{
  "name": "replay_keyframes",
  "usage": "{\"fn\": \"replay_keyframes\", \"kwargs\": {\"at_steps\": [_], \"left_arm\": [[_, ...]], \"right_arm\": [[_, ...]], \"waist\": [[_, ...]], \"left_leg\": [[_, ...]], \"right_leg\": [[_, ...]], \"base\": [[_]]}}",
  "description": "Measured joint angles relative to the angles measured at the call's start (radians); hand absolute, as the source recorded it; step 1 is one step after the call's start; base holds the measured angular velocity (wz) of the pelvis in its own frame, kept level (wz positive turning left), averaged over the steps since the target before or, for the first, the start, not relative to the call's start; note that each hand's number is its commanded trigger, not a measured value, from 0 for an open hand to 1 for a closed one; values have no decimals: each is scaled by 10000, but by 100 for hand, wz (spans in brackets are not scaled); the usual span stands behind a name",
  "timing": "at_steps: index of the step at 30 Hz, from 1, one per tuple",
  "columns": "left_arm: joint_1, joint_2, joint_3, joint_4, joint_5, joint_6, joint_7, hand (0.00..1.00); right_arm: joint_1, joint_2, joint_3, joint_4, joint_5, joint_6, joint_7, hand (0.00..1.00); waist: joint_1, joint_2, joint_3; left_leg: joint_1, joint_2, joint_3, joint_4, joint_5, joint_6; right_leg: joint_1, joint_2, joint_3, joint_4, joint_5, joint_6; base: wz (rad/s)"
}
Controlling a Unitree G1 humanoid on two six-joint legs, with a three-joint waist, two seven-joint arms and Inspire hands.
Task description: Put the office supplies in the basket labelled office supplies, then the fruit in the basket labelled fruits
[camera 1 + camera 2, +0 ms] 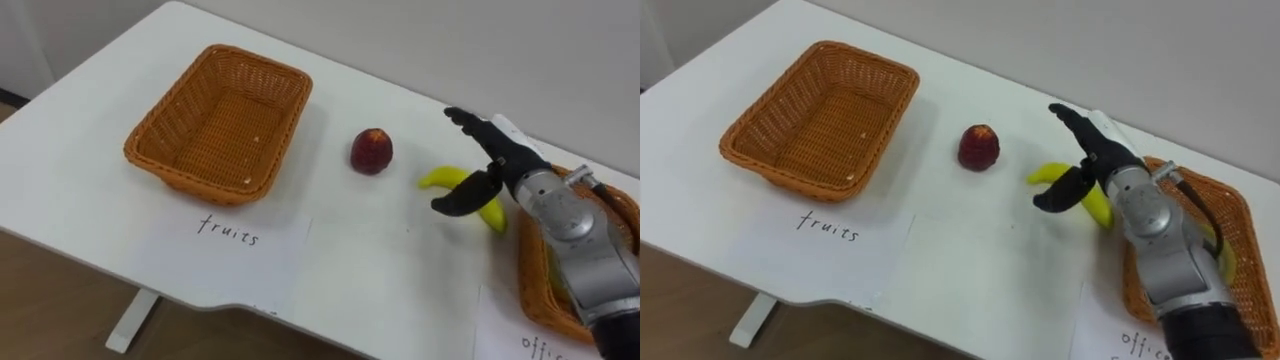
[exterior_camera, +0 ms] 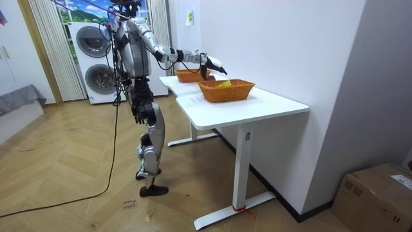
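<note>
Right hand (image 1: 497, 165) hovers over the yellow banana (image 1: 443, 178), fingers and thumb spread wide, gripping nothing; the banana lies on the white table (image 1: 380, 260) between a red apple (image 1: 371, 151) and the office basket (image 1: 530, 275). Far left stands the fruits basket (image 1: 142, 152). Left hand (image 2: 138, 115) hangs beside the robot's hip

basket (image 1: 190, 172) woven wicker, rough; table (image 1: 380, 260) smooth matt; label (image 1: 240, 265) paper

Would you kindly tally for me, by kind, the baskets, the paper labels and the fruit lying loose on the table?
Baskets: 2, left basket and right basket
Paper labels: 2, left label and right label
Red fruit: 1
Banana: 1
Total: 6
</note>
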Motion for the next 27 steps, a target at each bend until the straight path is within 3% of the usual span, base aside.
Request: {"fn": "replay_keyframes", "kwargs": {"at_steps": [3,7,18,23,27], "left_arm": [[-30,4,5,-15,-7,-3,23,0],[-108,64,2,-21,-6,-7,81,0],[-288,236,-189,-29,-9,-26,276,0],[-323,249,-373,-20,-20,-34,299,0],[-337,240,-482,-6,-32,-53,297,0]], "right_arm": [[-156,-1,139,601,-126,2,-7,0],[-755,-9,413,1329,-401,-8,-130,0],[-1226,-176,810,1939,-402,-21,-352,0],[-1632,-212,1062,2535,-348,-28,-489,0],[-1780,-274,1170,2905,-338,-30,-532,0]], "waist": [[135,58,32],[143,85,6],[157,153,-29],[138,101,-36],[151,-54,14]], "left_leg": [[-107,-14,-18,87,-1,1],[-494,-10,-38,274,2,-3],[-754,-26,-157,341,5,-6],[-759,-28,-176,361,7,-4],[-826,-34,-266,356,9,-10]], "right_leg": [[-55,-11,-41,-2,2,-1],[-372,-6,-71,5,24,-33],[-582,-8,-165,6,26,-36],[-590,-13,-184,6,26,-36],[-588,-16,-295,5,26,-35]], "base": [[2],[1],[3],[0],[7]]}}
